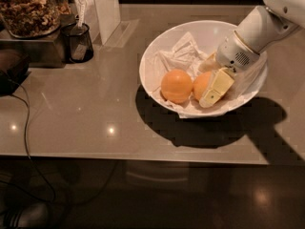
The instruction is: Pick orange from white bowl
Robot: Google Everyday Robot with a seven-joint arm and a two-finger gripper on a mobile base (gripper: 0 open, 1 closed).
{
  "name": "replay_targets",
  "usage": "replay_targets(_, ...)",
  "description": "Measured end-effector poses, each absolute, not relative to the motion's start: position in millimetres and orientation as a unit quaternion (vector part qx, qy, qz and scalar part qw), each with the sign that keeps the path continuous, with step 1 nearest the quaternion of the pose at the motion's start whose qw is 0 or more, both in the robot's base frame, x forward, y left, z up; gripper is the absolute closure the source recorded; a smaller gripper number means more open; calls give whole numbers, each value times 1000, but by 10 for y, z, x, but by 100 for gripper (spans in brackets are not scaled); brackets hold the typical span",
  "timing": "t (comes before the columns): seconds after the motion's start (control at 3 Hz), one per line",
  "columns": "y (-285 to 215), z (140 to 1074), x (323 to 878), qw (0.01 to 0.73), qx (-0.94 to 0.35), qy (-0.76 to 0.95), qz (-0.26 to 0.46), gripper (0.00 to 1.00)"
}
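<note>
The white bowl (157,56), lined with crumpled white paper, stands on the grey counter right of centre. Two oranges lie side by side in it. My gripper (206,86) reaches in from the upper right and is open around the right orange (200,84). One cream finger (217,87) lies across that orange's near side and hides part of it; the other finger is behind it. The twin orange (176,86) sits free to its left, touching or nearly touching it. Both fruits rest in the bowl.
A black mesh cup (78,43) and a glass jar of nuts (28,8) stand at the back left. A white upright panel (106,11) is behind them. A dark object (12,70) and a cable (26,137) lie at the left edge. The counter's front edge (143,159) runs across below the bowl.
</note>
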State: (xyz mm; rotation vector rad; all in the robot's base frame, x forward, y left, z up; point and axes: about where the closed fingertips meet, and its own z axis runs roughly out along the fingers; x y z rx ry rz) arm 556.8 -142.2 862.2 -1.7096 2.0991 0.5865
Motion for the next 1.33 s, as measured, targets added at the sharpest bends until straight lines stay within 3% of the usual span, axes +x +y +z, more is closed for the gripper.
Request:
replay_targets(0.33,-1423,8620,5568,185,-607,745,208,31)
replay_targets(1.33,-1442,8582,5538,182,-605,746,211,99)
